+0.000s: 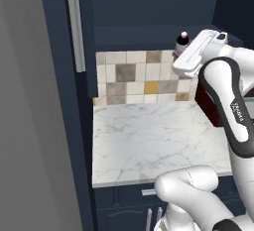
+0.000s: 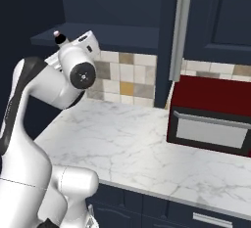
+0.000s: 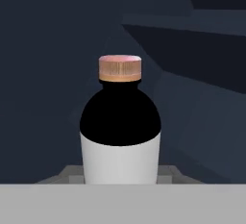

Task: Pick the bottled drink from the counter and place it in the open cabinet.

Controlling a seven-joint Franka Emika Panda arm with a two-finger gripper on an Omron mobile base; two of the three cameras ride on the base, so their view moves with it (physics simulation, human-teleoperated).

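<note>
In the left base view, the arm reaches up to the open cabinet (image 1: 149, 7), and the bottled drink (image 1: 182, 40) pokes out just past the hand, above the tiled backsplash (image 1: 134, 76) and well clear of the counter (image 1: 154, 141). The right base view shows the bottle's top (image 2: 60, 38) beside the cabinet's shelf edge (image 2: 98, 35), with a red microwave (image 2: 211, 117) on the marble. In the hand view, the gripper (image 3: 120, 177) is clamped on the bottle (image 3: 120, 131), held upright against the dark cabinet interior.

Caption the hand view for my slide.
Bottled drink held upright in the shut jaws, facing the open cabinet's dark interior.
</note>
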